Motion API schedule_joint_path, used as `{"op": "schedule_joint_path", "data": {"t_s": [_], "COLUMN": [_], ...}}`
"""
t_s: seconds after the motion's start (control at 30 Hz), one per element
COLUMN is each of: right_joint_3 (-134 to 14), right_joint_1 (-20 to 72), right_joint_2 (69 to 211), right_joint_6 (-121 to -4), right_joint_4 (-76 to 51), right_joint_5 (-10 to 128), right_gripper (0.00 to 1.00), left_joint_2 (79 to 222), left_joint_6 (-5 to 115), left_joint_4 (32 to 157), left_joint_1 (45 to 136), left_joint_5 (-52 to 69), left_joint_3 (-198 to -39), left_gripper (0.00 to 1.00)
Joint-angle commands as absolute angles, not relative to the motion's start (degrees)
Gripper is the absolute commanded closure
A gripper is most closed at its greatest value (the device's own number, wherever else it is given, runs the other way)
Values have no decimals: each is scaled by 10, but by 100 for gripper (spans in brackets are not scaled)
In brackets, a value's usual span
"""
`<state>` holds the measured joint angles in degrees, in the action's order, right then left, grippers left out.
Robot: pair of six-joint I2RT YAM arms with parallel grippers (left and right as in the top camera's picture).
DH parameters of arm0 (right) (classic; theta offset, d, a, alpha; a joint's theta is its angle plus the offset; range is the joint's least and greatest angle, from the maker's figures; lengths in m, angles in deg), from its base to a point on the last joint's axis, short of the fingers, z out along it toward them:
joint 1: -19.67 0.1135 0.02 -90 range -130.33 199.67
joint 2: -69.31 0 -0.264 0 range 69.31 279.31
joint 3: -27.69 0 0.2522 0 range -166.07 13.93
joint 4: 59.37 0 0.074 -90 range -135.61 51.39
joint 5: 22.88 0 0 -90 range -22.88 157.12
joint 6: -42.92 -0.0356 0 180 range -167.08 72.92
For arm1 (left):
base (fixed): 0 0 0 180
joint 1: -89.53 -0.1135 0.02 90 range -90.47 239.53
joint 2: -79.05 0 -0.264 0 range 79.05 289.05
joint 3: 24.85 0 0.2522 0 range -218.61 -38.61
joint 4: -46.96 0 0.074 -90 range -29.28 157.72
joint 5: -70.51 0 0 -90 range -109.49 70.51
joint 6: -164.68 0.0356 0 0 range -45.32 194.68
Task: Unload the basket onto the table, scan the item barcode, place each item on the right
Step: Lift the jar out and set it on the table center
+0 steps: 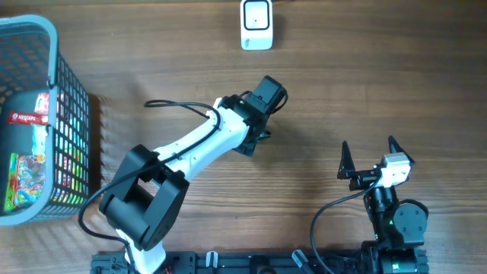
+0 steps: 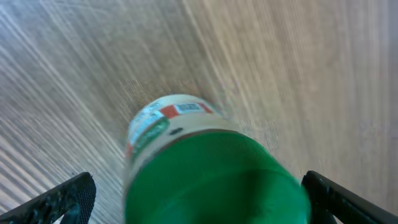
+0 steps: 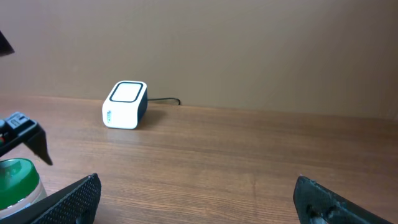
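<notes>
We find the green-lidded jar standing on the wooden table between the left gripper's wide-apart jaws (this view is blurred). The right gripper is spread too. The barcode scanner sits well apart.

Looks like a mock shop checkout rigged up on a robot test bench. A small white scanner is parked on a wood-grain table, a blue shopping basket holds a few packaged groceries, and robot arms are mounted along the near edge. A plain tan wall is seen behind.
</notes>
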<state>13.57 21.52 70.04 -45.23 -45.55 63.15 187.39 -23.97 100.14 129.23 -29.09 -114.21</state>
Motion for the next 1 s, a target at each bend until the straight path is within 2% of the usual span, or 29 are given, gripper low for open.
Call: {"op": "schedule_joint_path", "data": {"t_s": [0.0, 0.13, 0.27, 0.4, 0.47, 0.57, 0.67, 0.77, 0.9, 0.97], "right_joint_3": [136, 136, 136, 136, 136, 136, 136, 136, 136, 136], "right_joint_1": [217, 217, 217, 217, 217, 217, 217, 217, 217, 217], "right_joint_2": [697, 697, 697, 697, 697, 697, 697, 697, 697, 697], "right_joint_6": [-442, -442, -442, -442, -442, -442, -442, -442, -442, -442], "right_joint_4": [-456, -456, -456, -456, -456, -456, -456, -456, -456, -456], "right_joint_5": [639, 639, 639, 639, 639, 639, 639, 639, 639, 639], "right_gripper": [0, 0, 0, 0, 0, 0, 0, 0, 0, 0], "left_joint_2": [1876, 1874, 1860, 1807, 1748, 1625, 1537, 1446, 1448, 1478], "left_joint_6": [-198, -87, -34, 45, 131, 190, 190, 190, 164, 155], "left_joint_4": [1004, 1009, 1030, 1039, 1069, 1140, 1172, 1188, 1223, 1239], "left_joint_1": [1295, 1296, 1296, 1279, 1248, 1167, 1084, 909, 714, 624], "left_joint_5": [-293, -254, -251, -288, -318, -392, -445, -461, -450, -393], "left_joint_3": [-1188, -1269, -1311, -1313, -1313, -1313, -1313, -1313, -1313, -1313], "left_gripper": [0, 0, 0, 0, 0, 0, 0, 0, 0, 0]}}
